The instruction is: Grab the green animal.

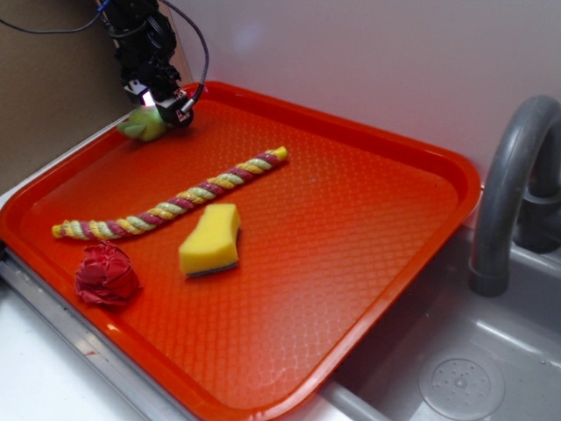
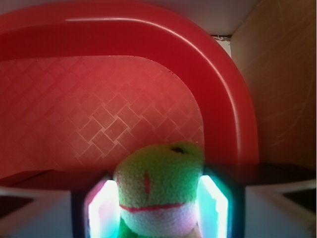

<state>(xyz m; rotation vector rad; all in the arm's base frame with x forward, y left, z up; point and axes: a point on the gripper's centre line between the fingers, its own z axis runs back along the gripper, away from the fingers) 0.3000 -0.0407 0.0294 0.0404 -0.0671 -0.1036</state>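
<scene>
- Two fingers (image 2: 213, 206) of the gripper (image 1: 160, 103) sit on either side of the green animal (image 2: 159, 191), and in the wrist view the plush fills the gap between them, so I'd say it's pinched on the toy, or at least right up against it.
- The toy sits directly between the jaws, not off to a side. Its long axis seems to run from the camera toward the far rim, with the pale banded end nearest the lens.
- It's in the back left corner of the red tray (image 1: 377, 263), close under the curved rim.
- My guess: the next thing is just a straight lift.
- Further out on the tray: a multicolour rope (image 1: 175, 205), a yellow sponge (image 1: 211, 241) and a red crumpled thing (image 1: 106, 274), all well apart from the gripper.
- Past the tray's right edge there's a grey sink (image 1: 456, 368) with a faucet (image 1: 508, 184).
</scene>
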